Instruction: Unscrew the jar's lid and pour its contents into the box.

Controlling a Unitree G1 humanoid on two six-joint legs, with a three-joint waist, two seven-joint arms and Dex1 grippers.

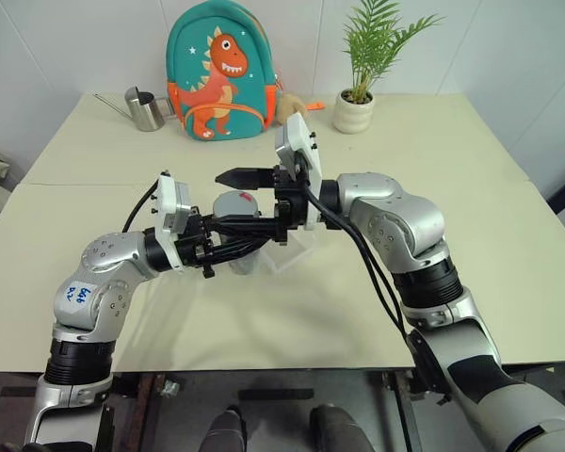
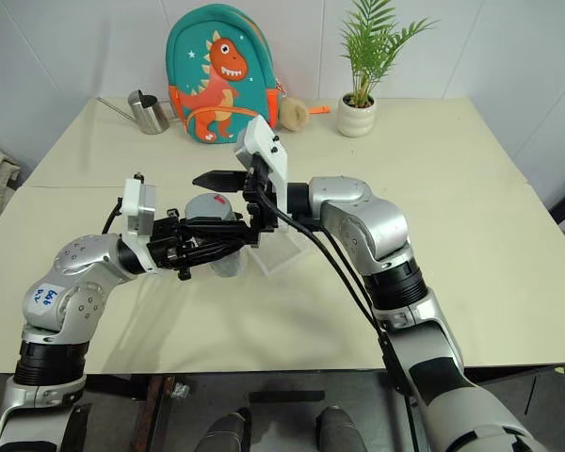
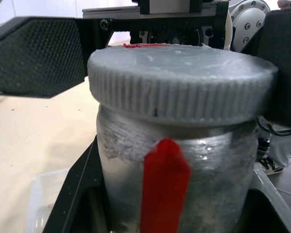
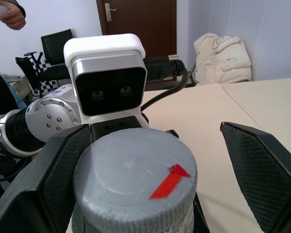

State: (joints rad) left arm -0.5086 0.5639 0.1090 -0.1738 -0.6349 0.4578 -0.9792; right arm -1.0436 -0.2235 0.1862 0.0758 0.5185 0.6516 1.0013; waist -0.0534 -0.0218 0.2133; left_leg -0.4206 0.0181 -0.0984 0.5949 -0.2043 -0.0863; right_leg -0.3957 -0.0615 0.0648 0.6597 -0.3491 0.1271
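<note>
The small clear jar (image 3: pixel 208 189), with a red mark on its side, hangs over the beige table (image 1: pixel 471 160). My left gripper (image 1: pixel 250 233) is shut on its body. The grey lid (image 4: pixel 136 179), with a red mark on top, sits on the jar. My right gripper (image 1: pixel 250 200) reaches in from the right and stands open. Its fingers (image 4: pixel 262 165) straddle the lid, one close against it, the other with a clear gap. The clear box (image 1: pixel 299 252) lies on the table just behind and below the jar. The contents cannot be made out through the frosted wall.
At the back of the table stand a steel watering can (image 1: pixel 146 110), a teal dinosaur backpack (image 1: pixel 218 71), a small plush toy (image 1: pixel 290 105) and a potted plant (image 1: pixel 358 94). In the right wrist view a person's hand (image 4: pixel 7 12) shows at the room's far side.
</note>
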